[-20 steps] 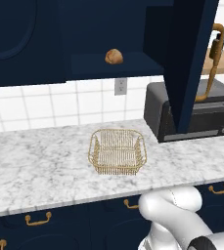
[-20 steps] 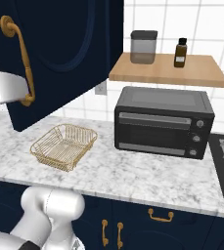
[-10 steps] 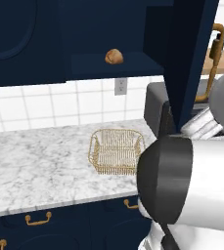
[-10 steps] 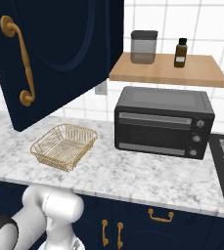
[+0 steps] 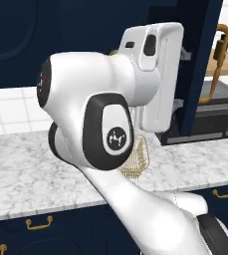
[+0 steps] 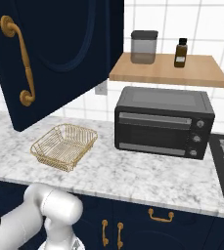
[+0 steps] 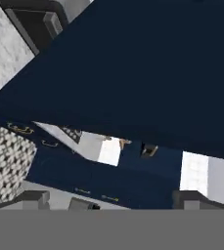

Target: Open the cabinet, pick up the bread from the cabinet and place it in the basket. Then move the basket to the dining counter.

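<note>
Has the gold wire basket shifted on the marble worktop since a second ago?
No. The gold wire basket sits left of the black toaster oven, as before.

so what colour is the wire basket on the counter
Gold; the basket shows best in the right base view, sitting on the marble worktop.

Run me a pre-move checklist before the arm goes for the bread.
1. Cabinet door open: ok, it stands swung out over the worktop.
2. Gripper open and holding nothing: ok.
3. Bread located: cannot tell, the arm blocks the shelf in the left base view.
4. Basket upright and nothing in it: ok, on the marble worktop left of the toaster oven.
5. Gripper lined up with the shelf: cannot tell, the hand view looks along dark navy panels.
</note>
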